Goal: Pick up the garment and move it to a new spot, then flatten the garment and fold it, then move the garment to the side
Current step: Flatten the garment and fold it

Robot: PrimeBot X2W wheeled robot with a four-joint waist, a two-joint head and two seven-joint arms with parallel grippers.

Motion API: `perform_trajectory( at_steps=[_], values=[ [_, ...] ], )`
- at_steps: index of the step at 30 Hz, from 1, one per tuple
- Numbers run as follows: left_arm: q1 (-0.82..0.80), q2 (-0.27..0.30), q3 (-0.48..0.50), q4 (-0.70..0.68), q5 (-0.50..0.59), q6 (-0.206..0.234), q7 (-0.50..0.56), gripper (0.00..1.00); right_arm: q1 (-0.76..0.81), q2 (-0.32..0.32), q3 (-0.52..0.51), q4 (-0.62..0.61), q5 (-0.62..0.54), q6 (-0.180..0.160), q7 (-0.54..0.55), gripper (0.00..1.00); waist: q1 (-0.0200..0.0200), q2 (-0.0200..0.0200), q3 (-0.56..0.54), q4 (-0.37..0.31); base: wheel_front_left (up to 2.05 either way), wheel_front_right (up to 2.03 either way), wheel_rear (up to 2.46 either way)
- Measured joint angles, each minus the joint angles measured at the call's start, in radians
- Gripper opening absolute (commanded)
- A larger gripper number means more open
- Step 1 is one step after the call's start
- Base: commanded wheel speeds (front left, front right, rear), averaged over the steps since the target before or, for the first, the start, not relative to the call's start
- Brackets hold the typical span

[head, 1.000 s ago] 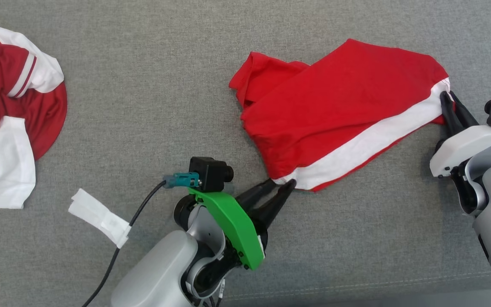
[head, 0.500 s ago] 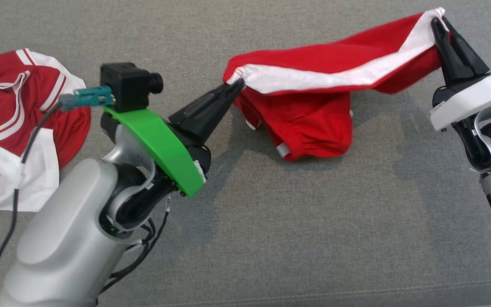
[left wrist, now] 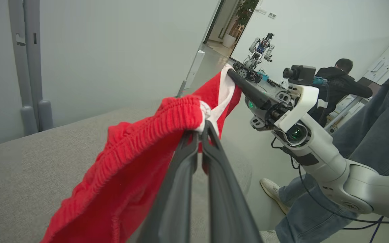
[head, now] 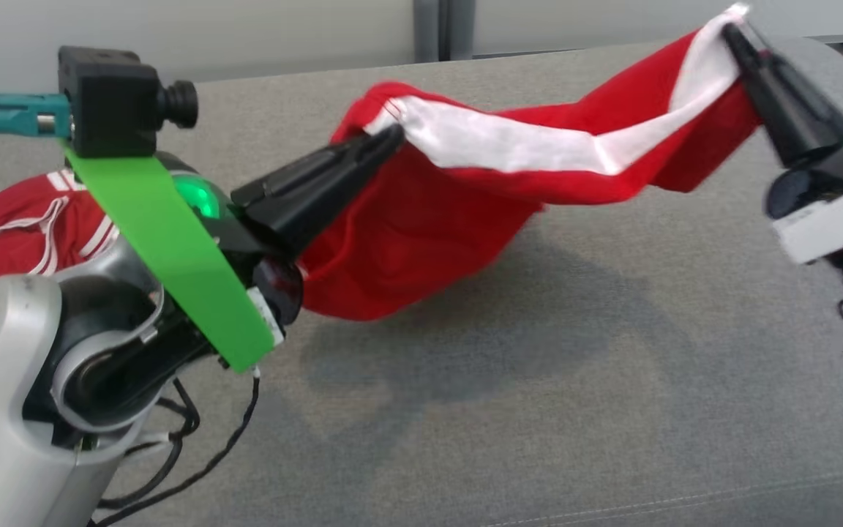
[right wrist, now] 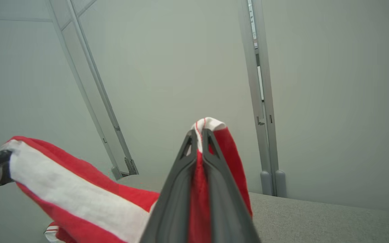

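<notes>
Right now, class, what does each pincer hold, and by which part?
Both hold the red garment: the left pincer pinches one end of its white stripe, the right pincer the other end.

You see the garment [head: 465, 227], red with one white band, hanging in the air between the left gripper [head: 391, 137] and the right gripper [head: 730, 31], both jaws closed on its edge. The band sags a little. The red body hangs as a loose pouch under the left end.

Garment [head: 465, 219] above surface [head: 538, 410], jersey [head: 19, 227] at left
</notes>
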Motion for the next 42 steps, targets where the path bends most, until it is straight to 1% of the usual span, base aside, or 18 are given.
perform_trajectory(
  at_steps=[4, 6, 8, 9, 11, 13, 17, 18, 21, 22, 26, 29, 32, 34, 36, 37, 38, 42],
  values=[
    [0.007, 0.037, 0.014, -0.12, -0.035, 0.077, 0.079, 0.0, 0.037, -0.071, -0.101, -0.163, 0.114, 0.0, 0.05, 0.0, 0.0, 0.0, -0.013, -0.035, 0.0, 0.0, 0.0],
    [-0.003, 0.073, 0.05, -0.145, -0.043, 0.104, 0.106, 0.0, 0.042, -0.105, -0.156, -0.191, 0.145, 0.0, 0.086, 0.0, 0.0, 0.0, -0.005, -0.048, 0.0, 0.0, 0.0],
    [-0.027, 0.096, 0.094, -0.122, -0.051, 0.114, 0.129, 0.0, 0.044, -0.124, -0.193, -0.193, 0.176, -0.002, 0.112, 0.0, 0.0, 0.0, 0.011, -0.056, 0.0, 0.0, 0.0],
    [-0.039, 0.097, 0.112, -0.094, -0.064, 0.114, 0.14, 0.0, 0.043, -0.121, -0.201, -0.192, 0.186, -0.003, 0.122, 0.0, 0.0, 0.0, 0.02, -0.059, 0.0, 0.0, 0.0],
    [-0.058, 0.099, 0.124, -0.028, -0.08, 0.114, 0.168, 0.0, 0.021, -0.074, -0.196, -0.177, 0.259, -0.007, 0.144, 0.0, 0.0, 0.0, 0.042, -0.063, 0.0, 0.0, 0.0],
    [-0.076, 0.1, 0.123, 0.05, -0.082, 0.114, 0.194, 0.0, -0.027, -0.019, -0.149, -0.133, 0.273, -0.034, 0.181, 0.0, 0.0, 0.0, 0.067, -0.064, 0.0, 0.0, 0.0],
    [-0.14, 0.098, 0.091, 0.201, -0.058, 0.114, 0.225, 0.0, -0.168, 0.132, -0.068, -0.02, 0.303, -0.131, 0.227, 0.0, 0.0, 0.0, 0.122, -0.06, 0.0, 0.0, 0.0],
    [-0.163, 0.094, 0.081, 0.236, -0.038, 0.114, 0.229, 0.0, -0.217, 0.174, -0.068, 0.013, 0.296, -0.172, 0.224, 0.0, 0.0, 0.0, 0.136, -0.059, 0.0, 0.0, 0.0],
    [-0.254, 0.064, 0.071, 0.313, 0.039, 0.114, 0.203, 0.0, -0.389, 0.253, -0.092, 0.1, 0.224, -0.281, 0.183, 0.0, 0.0, 0.0, 0.178, -0.057, 0.0, 0.0, 0.0],
    [-0.295, 0.042, 0.079, 0.333, 0.075, 0.114, 0.169, 0.0, -0.45, 0.264, -0.107, 0.121, 0.19, -0.296, 0.166, 0.0, 0.0001, 0.0, 0.192, -0.056, 0.0, 0.0, 0.0],
    [-0.484, -0.043, 0.095, 0.357, 0.214, 0.114, 0.04, 0.0, -0.656, 0.273, -0.182, 0.143, 0.081, -0.273, 0.07, 0.0, 0.0, 0.0, 0.248, -0.051, 0.0, 0.0, 0.0],
    [-0.573, -0.054, 0.092, 0.349, 0.3, 0.094, -0.043, 0.0, -0.745, 0.264, -0.19, 0.146, 0.023, -0.263, 0.028, 0.0, 0.0, 0.0, 0.29, -0.046, 0.0, 0.0, 0.0],
    [-0.587, -0.067, 0.11, 0.346, 0.328, 0.079, -0.122, 0.0, -0.755, 0.285, -0.179, 0.139, 0.013, -0.257, -0.008, 0.0, 0.0001, 0.0, 0.333, -0.044, 0.0, 0.0, 0.0],
    [-0.579, -0.066, 0.11, 0.349, 0.334, 0.053, -0.163, 0.0, -0.737, 0.3, -0.174, 0.127, 0.018, -0.256, -0.031, 0.0, 0.0001, 0.0, 0.362, -0.045, 0.0, 0.0, 0.0],
    [-0.516, -0.057, 0.093, 0.372, 0.351, 0.005, -0.223, 0.0, -0.661, 0.307, -0.156, 0.124, 0.02, -0.254, -0.065, 0.0, 0.0001, 0.0, 0.388, -0.049, 0.0, 0.0, 0.0],
    [-0.454, -0.059, 0.085, 0.397, 0.353, -0.012, -0.254, 0.0, -0.594, 0.317, -0.147, 0.131, 0.022, -0.243, -0.083, 0.0, 0.0001, 0.0, 0.399, -0.051, 0.0, 0.0, 0.0],
    [-0.379, -0.06, 0.069, 0.428, 0.353, -0.026, -0.28, 0.0, -0.514, 0.323, -0.134, 0.144, 0.023, -0.231, -0.093, 0.0, 0.0002, 0.0, 0.409, -0.054, 0.0, 0.0, 0.0],
    [-0.068, -0.074, -0.023, 0.525, 0.353, -0.089, -0.359, 0.0, -0.181, 0.344, -0.119, 0.197, 0.059, -0.212, -0.13, 0.0, 0.0002, 0.0, 0.412, -0.066, 0.0, 0.0, 0.0]
  ],
)
